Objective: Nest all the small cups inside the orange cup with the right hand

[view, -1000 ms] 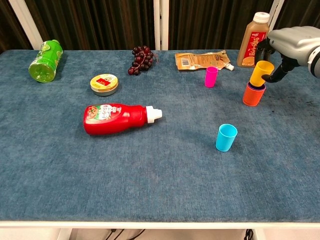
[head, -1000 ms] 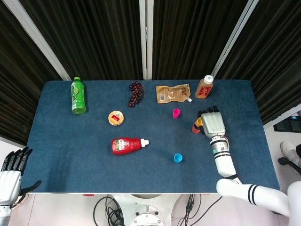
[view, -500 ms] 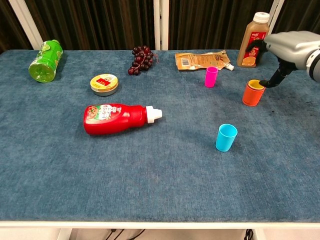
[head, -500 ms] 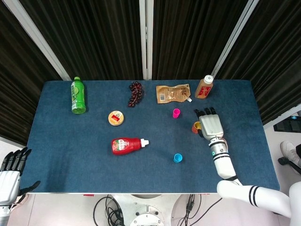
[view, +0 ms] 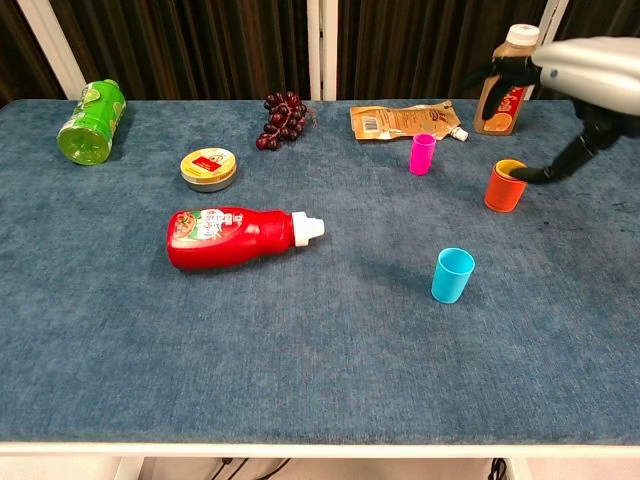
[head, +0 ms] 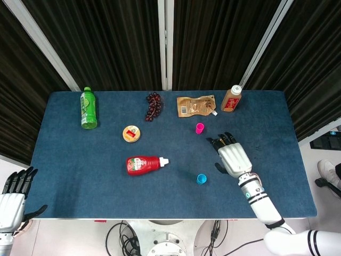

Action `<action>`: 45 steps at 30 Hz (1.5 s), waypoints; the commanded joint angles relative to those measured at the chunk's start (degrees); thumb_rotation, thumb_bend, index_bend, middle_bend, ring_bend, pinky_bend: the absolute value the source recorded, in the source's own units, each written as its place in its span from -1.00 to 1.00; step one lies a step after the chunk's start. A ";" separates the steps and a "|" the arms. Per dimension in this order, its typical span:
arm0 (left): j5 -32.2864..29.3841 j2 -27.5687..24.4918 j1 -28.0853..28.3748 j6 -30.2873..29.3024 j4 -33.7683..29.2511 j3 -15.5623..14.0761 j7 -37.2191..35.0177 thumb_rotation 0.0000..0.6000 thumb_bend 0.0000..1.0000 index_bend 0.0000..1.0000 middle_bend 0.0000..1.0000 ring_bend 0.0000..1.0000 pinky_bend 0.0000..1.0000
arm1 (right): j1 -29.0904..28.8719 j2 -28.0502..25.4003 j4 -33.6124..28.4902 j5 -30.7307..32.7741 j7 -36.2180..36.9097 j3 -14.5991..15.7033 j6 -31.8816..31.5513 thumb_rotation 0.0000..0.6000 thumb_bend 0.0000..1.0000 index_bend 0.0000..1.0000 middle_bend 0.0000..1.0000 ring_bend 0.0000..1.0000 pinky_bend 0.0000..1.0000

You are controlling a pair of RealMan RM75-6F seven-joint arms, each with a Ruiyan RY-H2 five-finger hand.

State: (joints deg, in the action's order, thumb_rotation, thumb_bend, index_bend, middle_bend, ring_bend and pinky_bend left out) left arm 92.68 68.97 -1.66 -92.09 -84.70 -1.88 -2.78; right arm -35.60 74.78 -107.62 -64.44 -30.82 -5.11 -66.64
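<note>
The orange cup (view: 505, 187) stands upright at the right of the table with a yellow cup (view: 510, 167) nested in it; in the head view my right hand covers both. My right hand (head: 230, 158) (view: 585, 72) hovers above and just beside the orange cup, fingers spread, holding nothing. A pink cup (head: 200, 128) (view: 423, 153) stands upright behind and left of the orange cup. A blue cup (head: 201, 178) (view: 452, 275) stands nearer the front edge. My left hand (head: 11, 198) hangs off the table's front left corner, fingers apart and empty.
A red ketchup bottle (head: 144, 165) lies mid-table. A round tin (head: 131, 133), a green bottle (head: 88, 108), grapes (head: 153, 105), a brown pouch (head: 196, 105) and a brown bottle (view: 507, 80) lie along the back.
The yellow cup went down into the orange cup and my right hand let go of it. The hand then rose and moved toward the front, over the cups.
</note>
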 commanded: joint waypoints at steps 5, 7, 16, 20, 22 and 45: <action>0.13 0.22 0.04 0.13 -0.37 -0.14 0.57 1.00 -0.80 -0.98 -1.00 -1.00 -1.00 | 3.15 -0.23 -1.51 -7.54 -2.27 7.47 1.22 1.00 -0.66 -0.69 -0.49 -0.78 -0.82; 0.22 0.28 0.01 0.07 -0.36 -0.19 0.69 1.00 -0.80 -0.98 -1.00 -1.00 -1.00 | 3.66 1.69 0.05 -8.02 -3.07 7.89 0.97 1.00 -0.66 -0.68 -0.49 -0.78 -0.82; 0.02 0.23 -0.47 -0.81 0.04 -0.06 -0.14 1.00 -0.80 -0.98 -1.00 -1.00 -1.00 | 4.42 10.02 7.22 -8.55 -5.37 6.57 0.18 1.00 -0.63 -0.63 -0.44 -0.78 -0.83; 0.15 0.38 -0.42 -0.83 0.31 -0.05 -0.49 1.00 -0.80 -0.98 -1.00 -1.00 -1.00 | 3.91 13.28 9.95 -6.67 -6.62 5.37 1.42 1.00 -0.57 -0.59 -0.41 -0.78 -0.83; 0.26 0.37 -0.37 -0.73 0.35 -0.12 -0.55 1.00 -0.80 -0.98 -1.00 -1.00 -1.00 | 3.68 14.57 10.83 -5.98 -6.94 4.95 2.00 1.00 -0.57 -0.56 -0.40 -0.77 -0.83; 0.52 0.43 -0.41 -0.73 0.72 -0.34 -0.89 1.00 -0.80 -0.98 -1.00 -1.00 -1.00 | 4.25 18.24 13.24 -5.06 -10.00 4.14 1.27 1.00 -0.48 -0.16 -0.08 -0.55 -0.73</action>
State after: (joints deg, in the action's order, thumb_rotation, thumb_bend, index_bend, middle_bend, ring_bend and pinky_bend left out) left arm 93.20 69.39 -2.07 -92.82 -83.97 -2.23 -3.67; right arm -31.37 92.99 -94.39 -69.46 -40.81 -0.96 -65.34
